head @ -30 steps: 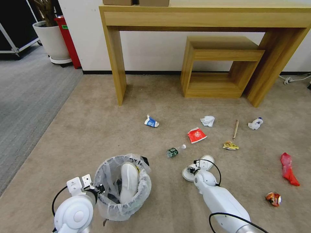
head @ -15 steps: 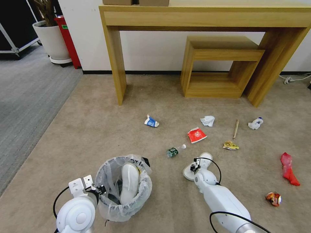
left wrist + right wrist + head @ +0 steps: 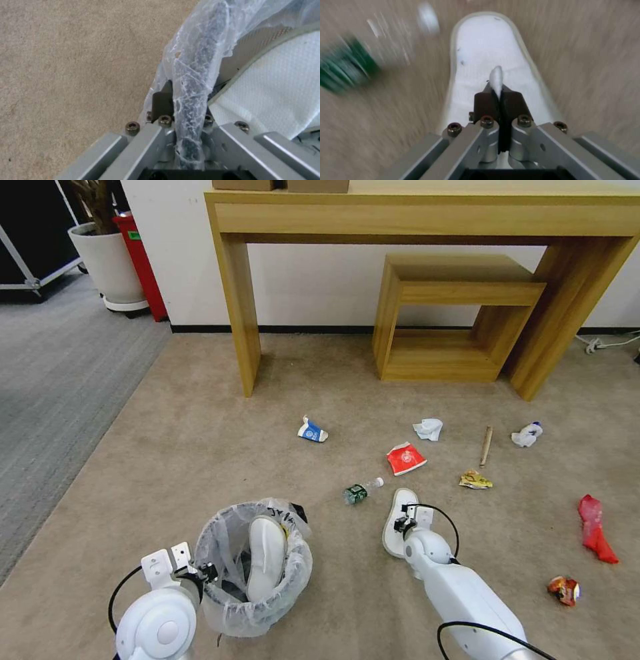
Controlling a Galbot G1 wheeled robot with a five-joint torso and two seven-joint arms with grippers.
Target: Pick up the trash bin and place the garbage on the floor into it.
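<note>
The trash bin (image 3: 227,617), lined with a whitish bag, stands on the carpet at the lower left with one white slipper (image 3: 265,557) inside. My left gripper (image 3: 205,572) is shut on the bin's bagged rim (image 3: 191,82). My right gripper (image 3: 402,525) is shut on a fold of a second white slipper (image 3: 486,50) lifted just off the floor. More garbage lies beyond: a clear bottle (image 3: 362,491), a red cup (image 3: 406,458), a blue-white carton (image 3: 311,431), tissue wads (image 3: 428,429), a wooden stick (image 3: 485,445) and wrappers (image 3: 595,529).
A tall wooden table (image 3: 427,213) and a low one (image 3: 460,313) stand against the far wall. A white plant pot (image 3: 107,263) and a red stand (image 3: 141,263) are at the far left, a cable (image 3: 610,342) at the far right. Grey carpet (image 3: 53,380) borders the left.
The slipper in my right gripper has swung from lying crosswise to pointing away from me, toward the red cup. The bin and left gripper have barely shifted.
</note>
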